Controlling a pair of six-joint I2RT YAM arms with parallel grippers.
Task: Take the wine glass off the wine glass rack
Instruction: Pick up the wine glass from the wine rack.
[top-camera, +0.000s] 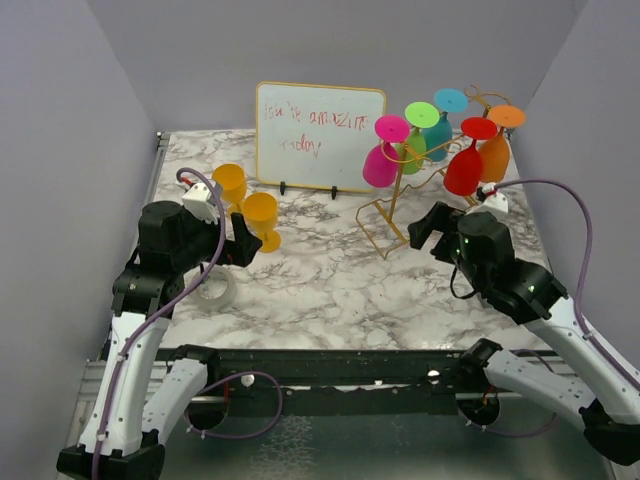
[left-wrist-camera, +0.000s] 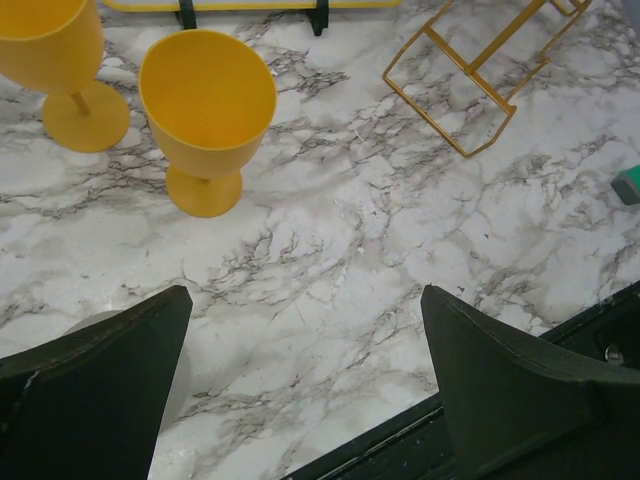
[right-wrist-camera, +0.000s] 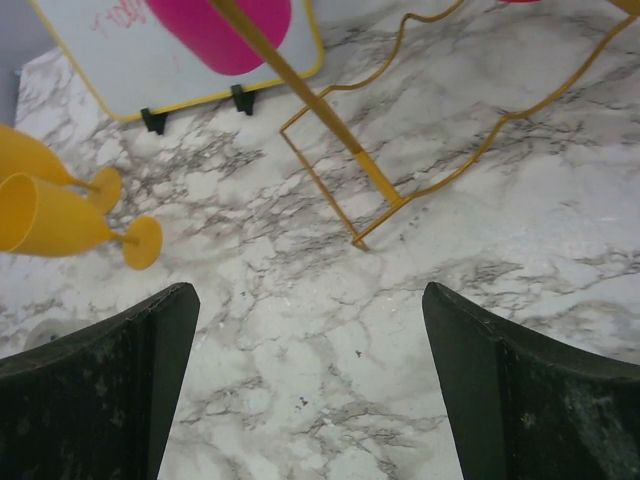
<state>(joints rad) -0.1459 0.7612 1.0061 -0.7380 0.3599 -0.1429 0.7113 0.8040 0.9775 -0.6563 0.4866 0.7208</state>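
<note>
Nearest, the left end effector (top-camera: 243, 243) hovers with fingers spread wide and empty, just beside two yellow glasses (top-camera: 260, 218) standing upright on the marble surface (top-camera: 330, 285). The right end effector (top-camera: 428, 228), equally spread and empty, sits near the front corner of the wine glass rack (right-wrist-camera: 340, 135). Further back, five glasses hang inverted on the rack (the pink wine glass (top-camera: 380, 165) is nearest), so this removal looks unfinished. The middle of the surface lies open; the whiteboard (top-camera: 318, 135) and the right wall (top-camera: 590, 120) crowd the rack.

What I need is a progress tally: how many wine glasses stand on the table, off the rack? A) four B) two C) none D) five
B: the rear yellow glass and the front yellow glass stand upright on the table, left of the rack.
</note>
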